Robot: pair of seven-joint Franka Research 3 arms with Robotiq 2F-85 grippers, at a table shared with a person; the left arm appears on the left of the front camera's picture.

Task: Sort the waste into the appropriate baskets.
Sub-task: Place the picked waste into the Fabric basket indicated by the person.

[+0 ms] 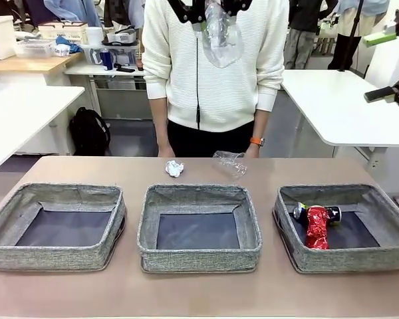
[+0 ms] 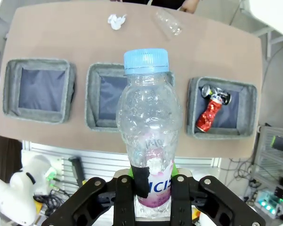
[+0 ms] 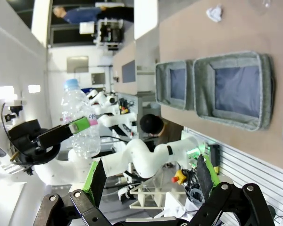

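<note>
clear glossy plastic bottle (image 2: 148, 117), rough woven baskets (image 1: 199, 256)

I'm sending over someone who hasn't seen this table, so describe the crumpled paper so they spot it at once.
On the brown table, look beyond the middle basket, toward the person. The crumpled paper lies on the bare tabletop there, an opaque white wad, unlike the see-through plastic cup lying to its right.

Table (image 1: 199, 299): baskets (image 1: 199, 258), paper (image 1: 175, 169), cup (image 1: 230, 163)
</note>
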